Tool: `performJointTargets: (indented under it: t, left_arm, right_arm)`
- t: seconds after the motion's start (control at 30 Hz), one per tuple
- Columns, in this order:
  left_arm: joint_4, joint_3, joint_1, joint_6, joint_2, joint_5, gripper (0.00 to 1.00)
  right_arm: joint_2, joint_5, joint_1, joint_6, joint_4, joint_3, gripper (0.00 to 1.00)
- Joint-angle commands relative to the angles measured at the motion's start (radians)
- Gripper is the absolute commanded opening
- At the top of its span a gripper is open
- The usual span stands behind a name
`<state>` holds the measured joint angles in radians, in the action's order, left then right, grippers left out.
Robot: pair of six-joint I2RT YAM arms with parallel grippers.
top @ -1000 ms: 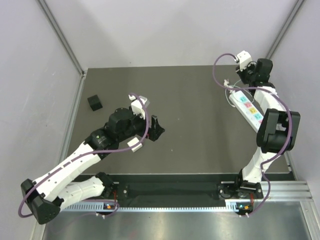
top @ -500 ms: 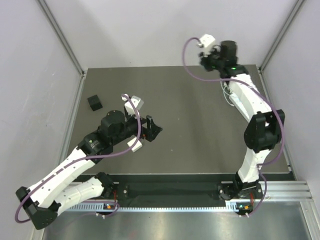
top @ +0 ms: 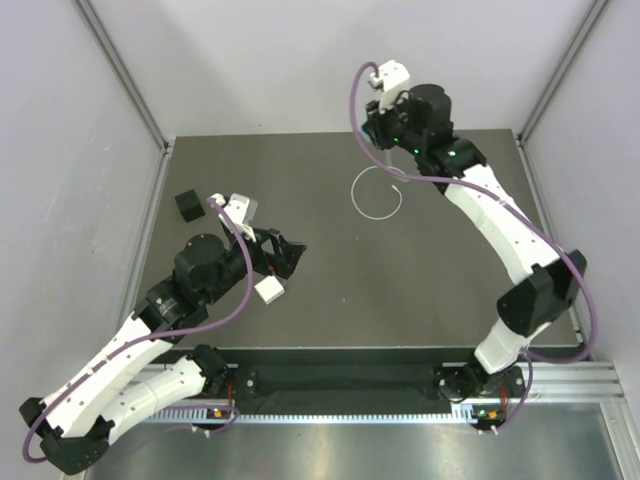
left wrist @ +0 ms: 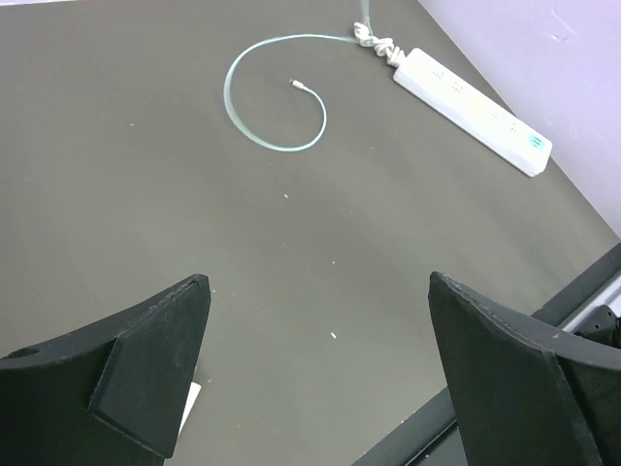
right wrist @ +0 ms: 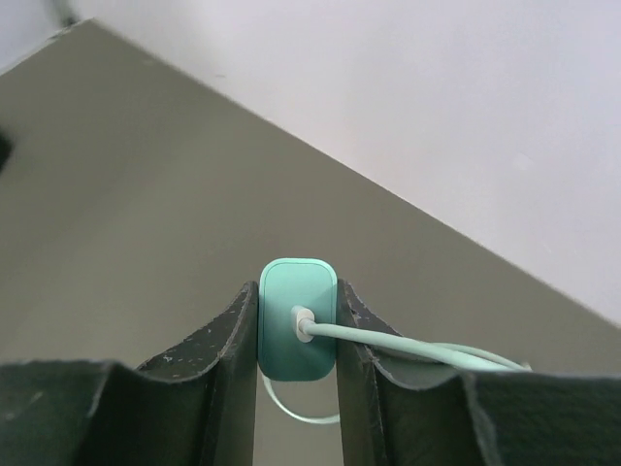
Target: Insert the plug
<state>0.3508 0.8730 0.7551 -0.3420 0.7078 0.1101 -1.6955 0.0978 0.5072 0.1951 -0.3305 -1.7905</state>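
Observation:
My right gripper (right wrist: 297,291) is shut on a teal plug (right wrist: 297,330), its pale green cable (right wrist: 417,340) trailing to the right. In the top view the right gripper (top: 380,122) hangs above the table's back middle, over the cable's loop (top: 378,195). The white power strip (left wrist: 471,97) lies at the right of the table in the left wrist view; in the top view my right arm hides it. My left gripper (left wrist: 320,388) is open and empty, high over the left-middle of the table (top: 285,255).
A small black cube (top: 188,205) sits at the back left. A small white block (top: 268,290) lies beside the left gripper. The cable's free end (left wrist: 303,85) lies inside the loop. Grey walls close in the table at the back and sides.
My right arm has swung left from above the power strip to the back middle, carrying the plug. My left arm has drawn back a little to the left.

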Motion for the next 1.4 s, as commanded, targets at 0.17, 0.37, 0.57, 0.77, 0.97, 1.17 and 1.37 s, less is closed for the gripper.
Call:
performJointTargets:
  t: [0.17, 0.37, 0.57, 0.77, 0.97, 1.17, 1.37]
  left_arm:
    - [-0.05, -0.005, 0.001, -0.009, 0.001, 0.016, 0.98]
    - [-0.061, -0.012, 0.001, -0.009, -0.007, 0.004, 0.98]
    - [-0.058, -0.014, 0.001, -0.003, 0.005, 0.02, 0.98]
    - [-0.067, -0.02, 0.001, 0.003, 0.025, 0.007, 0.98]
    - [-0.075, -0.029, 0.001, 0.012, 0.032, 0.017, 0.98]
    - [-0.072, -0.034, 0.001, 0.038, 0.044, 0.053, 0.98]
    - [-0.092, -0.039, 0.003, 0.049, 0.068, 0.017, 0.98]
  right_arm:
    - [0.29, -0.532, -0.058, -0.345, -0.045, 0.26, 0.0]
    - [0.272, -0.229, -0.284, -0.238, 0.113, 0.343, 0.0]
    - [0.09, -0.043, -0.351, -0.065, 0.179, 0.195, 0.0]
    - [-0.113, 0.095, -0.459, -0.069, 0.323, 0.021, 0.0]
    - [-0.302, 0.115, -0.496, -0.072, 0.559, -0.268, 0.0]
    - [-0.469, 0.03, -0.562, -0.157, 0.82, -0.671, 0.0]
    - [-0.521, -0.044, -0.617, -0.096, 0.917, -0.659, 0.0]
